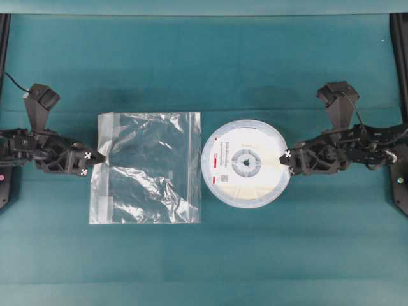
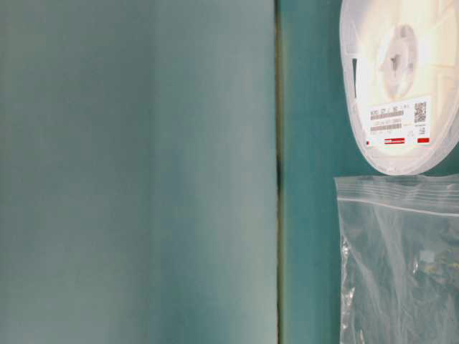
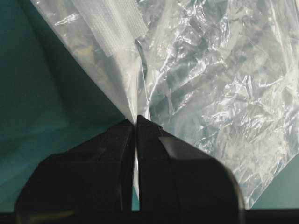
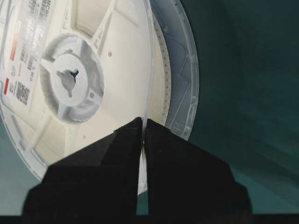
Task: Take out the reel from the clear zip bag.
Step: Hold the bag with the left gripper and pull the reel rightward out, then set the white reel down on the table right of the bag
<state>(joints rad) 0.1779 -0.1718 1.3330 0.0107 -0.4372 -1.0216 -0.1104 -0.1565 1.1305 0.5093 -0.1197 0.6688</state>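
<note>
Already we have the reel [image 1: 247,163] fully out, at the bag's [image 1: 148,167] three o'clock; our right gripper [image 1: 287,162] pinches its rim, our left gripper [image 1: 90,163] pinches the bag's edge. Only letting go remains.

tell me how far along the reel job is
Done, it seems: the reel lies wholly outside the clear zip bag, just beside its right edge. In hand: the right pincer is shut on the reel's rim, and the left pincer pinches the bag's edge. Left: probably only letting go of both.
</note>
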